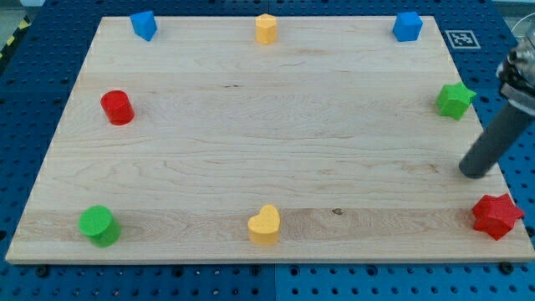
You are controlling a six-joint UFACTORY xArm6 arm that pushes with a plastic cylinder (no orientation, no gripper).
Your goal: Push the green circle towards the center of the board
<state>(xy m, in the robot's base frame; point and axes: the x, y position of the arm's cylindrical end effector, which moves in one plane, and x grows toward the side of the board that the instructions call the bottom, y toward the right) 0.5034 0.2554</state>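
The green circle (99, 225) sits at the board's bottom left corner. My tip (476, 171) is at the board's right edge, far from the green circle, between the green star (455, 99) above it and the red star (496, 216) below it. The tip touches no block.
The wooden board (267, 125) also carries a red circle (118, 107) at the left, a blue block (144, 25) at the top left, a yellow block (266, 28) at the top middle, a blue block (407, 26) at the top right, and a yellow heart (264, 225) at the bottom middle.
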